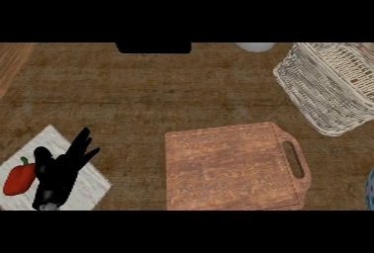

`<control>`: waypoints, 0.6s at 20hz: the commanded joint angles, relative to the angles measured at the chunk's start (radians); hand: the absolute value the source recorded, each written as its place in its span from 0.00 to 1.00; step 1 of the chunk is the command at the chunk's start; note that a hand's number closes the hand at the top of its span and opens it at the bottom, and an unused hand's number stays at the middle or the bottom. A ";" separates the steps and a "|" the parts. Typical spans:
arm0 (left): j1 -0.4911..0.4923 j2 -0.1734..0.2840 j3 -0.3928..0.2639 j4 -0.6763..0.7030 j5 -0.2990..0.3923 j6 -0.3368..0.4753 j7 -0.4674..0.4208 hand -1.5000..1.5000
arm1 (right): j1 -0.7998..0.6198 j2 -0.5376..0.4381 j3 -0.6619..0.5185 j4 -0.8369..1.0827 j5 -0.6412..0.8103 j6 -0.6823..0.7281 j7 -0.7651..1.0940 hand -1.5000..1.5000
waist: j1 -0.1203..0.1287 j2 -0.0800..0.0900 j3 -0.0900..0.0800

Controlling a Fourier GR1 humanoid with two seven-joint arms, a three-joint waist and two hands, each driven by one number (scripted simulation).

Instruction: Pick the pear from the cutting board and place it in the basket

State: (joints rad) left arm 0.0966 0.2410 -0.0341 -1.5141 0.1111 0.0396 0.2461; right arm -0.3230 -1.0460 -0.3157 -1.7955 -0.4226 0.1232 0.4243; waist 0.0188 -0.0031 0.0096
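Looking steeply down at my brown wooden bench (146, 89). At the far left, my left hand (62, 170) rests over a pale cloth (91, 185), fingers straight and relaxed, pointing up and away from me, holding nothing. Just left of that hand, touching the cloth, lies a red pepper (18, 179).

Well to the right of my left hand sits the wooden cutting board (230, 168), its handle slot on the side away from the hand. The board's surface shows nothing on it; I cannot see the pear anywhere in this view, so I cannot tell where it is.

Farther right and beyond the board, well apart from my hand, stands the pale woven basket (332, 86), partly cut off by the edge. My right hand does not show.

My judgement: the pear may be carried by the unseen right hand. To do this step well, that hand should come over the basket's opening, lower inside the rim, and only then uncurl.
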 commanded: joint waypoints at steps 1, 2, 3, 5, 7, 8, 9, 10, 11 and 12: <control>0.001 -0.006 -0.010 0.120 -0.003 -0.020 0.041 0.50 | -0.085 -0.039 0.018 0.173 0.020 0.062 -0.039 1.00 | 0.009 0.014 -0.011; -0.008 -0.019 -0.045 0.109 -0.035 -0.008 0.051 0.50 | -0.122 -0.047 0.033 0.223 0.032 0.078 -0.065 1.00 | 0.016 0.016 -0.010; -0.001 -0.015 -0.019 0.102 -0.011 -0.014 0.048 0.50 | -0.102 -0.024 0.049 0.246 0.081 0.076 -0.111 1.00 | 0.011 0.014 -0.010; -0.010 -0.010 -0.032 0.097 -0.028 -0.017 0.056 0.50 | -0.193 -0.031 0.106 0.301 0.118 0.060 -0.097 1.00 | 0.026 0.016 -0.011; -0.005 -0.023 -0.029 0.124 -0.036 -0.005 0.031 0.50 | -0.185 -0.001 0.123 0.381 0.158 0.094 -0.200 1.00 | 0.023 0.019 -0.010; 0.010 -0.022 -0.031 0.127 -0.024 -0.031 0.008 0.50 | -0.213 0.018 0.154 0.370 0.172 0.072 -0.173 1.00 | 0.021 0.015 -0.010; 0.013 -0.026 -0.041 0.091 -0.038 -0.010 0.035 0.50 | -0.257 0.009 0.149 0.452 0.168 0.105 -0.204 1.00 | 0.030 0.017 -0.010; 0.017 -0.007 -0.025 0.065 -0.020 -0.022 0.060 0.50 | -0.288 -0.016 0.134 0.522 0.170 0.129 -0.216 1.00 | 0.038 0.018 -0.009; 0.011 0.001 -0.025 0.069 -0.019 -0.030 0.071 0.50 | -0.269 0.075 0.182 0.509 0.206 0.075 -0.262 1.00 | 0.038 0.019 -0.009; -0.026 -0.031 -0.032 0.093 -0.039 0.002 0.054 0.50 | -0.316 0.058 0.180 0.563 0.187 0.120 -0.239 1.00 | 0.022 0.015 -0.010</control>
State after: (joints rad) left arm 0.0644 0.2339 -0.0410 -1.5029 0.0964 0.0298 0.2592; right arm -0.5618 -1.0254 -0.1760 -1.3635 -0.2648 0.2153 0.2318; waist 0.0478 0.0029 0.0105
